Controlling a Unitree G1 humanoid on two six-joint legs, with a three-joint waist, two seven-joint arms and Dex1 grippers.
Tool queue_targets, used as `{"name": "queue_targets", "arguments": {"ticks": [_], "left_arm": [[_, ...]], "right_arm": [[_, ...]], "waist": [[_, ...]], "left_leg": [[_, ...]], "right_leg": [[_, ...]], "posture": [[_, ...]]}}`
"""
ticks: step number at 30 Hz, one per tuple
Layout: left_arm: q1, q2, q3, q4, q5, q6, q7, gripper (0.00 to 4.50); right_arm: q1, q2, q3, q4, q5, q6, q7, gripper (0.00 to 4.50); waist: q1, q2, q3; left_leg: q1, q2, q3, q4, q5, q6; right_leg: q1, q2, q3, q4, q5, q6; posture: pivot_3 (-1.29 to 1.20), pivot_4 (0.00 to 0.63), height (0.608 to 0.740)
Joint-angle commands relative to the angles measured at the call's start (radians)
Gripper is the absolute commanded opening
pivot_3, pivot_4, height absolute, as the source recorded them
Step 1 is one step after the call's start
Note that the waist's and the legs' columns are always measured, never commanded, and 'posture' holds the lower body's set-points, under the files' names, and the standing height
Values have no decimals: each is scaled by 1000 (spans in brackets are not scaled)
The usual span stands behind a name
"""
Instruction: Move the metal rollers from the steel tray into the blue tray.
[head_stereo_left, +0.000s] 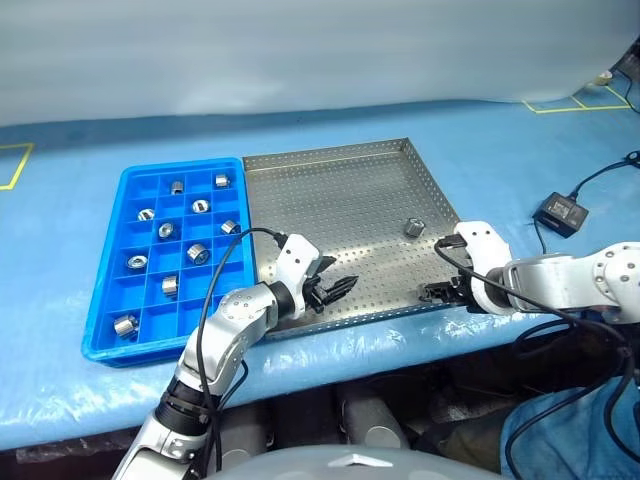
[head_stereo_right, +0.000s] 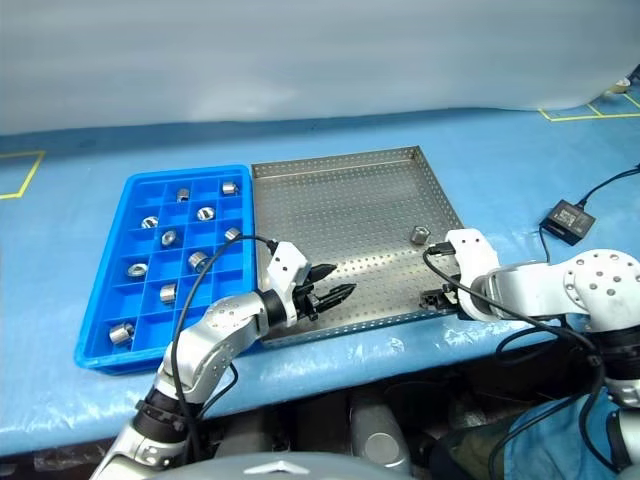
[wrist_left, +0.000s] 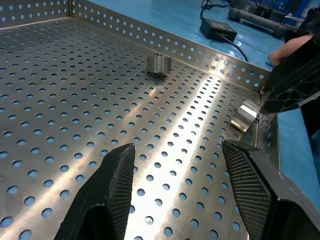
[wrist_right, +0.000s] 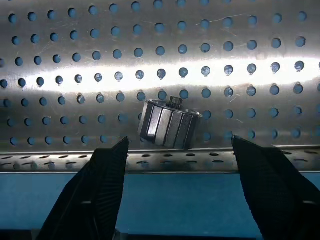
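A: We have two metal rollers left on the steel tray (head_stereo_left: 330, 200). One roller (head_stereo_left: 412, 226) stands out on the perforated floor toward the right side, apart from everything. The other, the corner roller (wrist_right: 168, 124), lies just inside the near rim at the near right corner.

B: And the blue tray (head_stereo_left: 105, 265)?

A: Touching the steel tray's left edge, ten rollers in its compartments (head_stereo_left: 197, 254), several compartments free.

B: Grippers?

A: Right gripper (wrist_right: 178, 150) points steeply down over that near right corner, fingers spread wide, nothing between them, the corner roller just beyond the tips. Left gripper (wrist_left: 181, 154) hovers low over the near edge of the steel tray, fingers also apart and empty.

B: Orientation of the corner roller?

A: On its side, we think. Its ribbed wall faces the wrist camera and its axis lies along the floor, crossing the rim rather than running along it, with a small stub showing at the far end. The roller out on the floor looks to be on its end, axis upright, though it's too small to be sure.

B: Risks?

A: We judge the rim is the problem: one finger could land on the rim instead of dropping inside. A side-lying roller may also roll off under a glancing touch or squirt out of a closing pinch.
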Motion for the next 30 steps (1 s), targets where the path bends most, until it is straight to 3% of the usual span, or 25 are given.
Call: {"name": "queue_targets", "arguments": {"ticks": [1, 5, 8, 12, 21, 26, 30], "left_arm": [[-7, -5, 6, -31, 1, -10, 4, 3000], [-3, -1, 5, -33, 5, -8, 5, 3000], [-1, 4, 9, -35, 6, -7, 6, 3000], [-3, 9, 13, -36, 4, -5, 7, 3000], [3, 29, 59, -60, -13, -4, 15, 3000], [16, 99, 183, -148, -39, 12, 25, 3000], [41, 197, 262, -235, -35, 38, 30, 3000]], "right_arm": [[-11, 3, 30, -19, 21, -56, -20, 3474], [-11, 16, 49, 7, 21, -88, -36, 3474], [-12, 16, 55, 19, 21, -99, -46, 2896], [-32, 19, 61, 17, 21, -105, -40, 1704], [-116, 61, 46, -43, -28, -163, -19, 1682], [-159, 221, 12, -213, -356, -293, 215, 1682], [-138, 339, 142, -301, -710, -389, 424, 1682]], "waist": [[8, 0, 0], [19, 0, 0], [25, 0, 0], [29, 0, 0], [30, 0, 0], [34, 0, 0], [61, 1, -1]], "left_leg": [[0, 0, 0, 1, 0, 0], [-1, 0, 0, 2, 0, 1], [-2, 0, 1, 2, 0, 1], [-2, 0, 1, 2, -1, 2], [-2, 0, 1, 2, -1, 2], [-4, 3, 2, 2, -1, 2], [-6, 3, 1, 1, -1, 1]], "right_leg": [[0, 0, 0, 0, 0, 0], [0, -1, 0, 0, 0, 1], [-1, -1, 0, -1, 1, 0], [-1, -1, 0, -1, 3, -3], [-2, -1, 1, -1, 3, -3], [-5, 1, 0, 1, 4, -1], [-8, 1, -1, 2, 6, 1]], "posture": [[-164, 150, 740], [-159, 150, 740], [-156, 150, 740], [-156, 150, 740], [-134, 150, 740], [-97, 150, 740], [-32, 150, 740]]}}
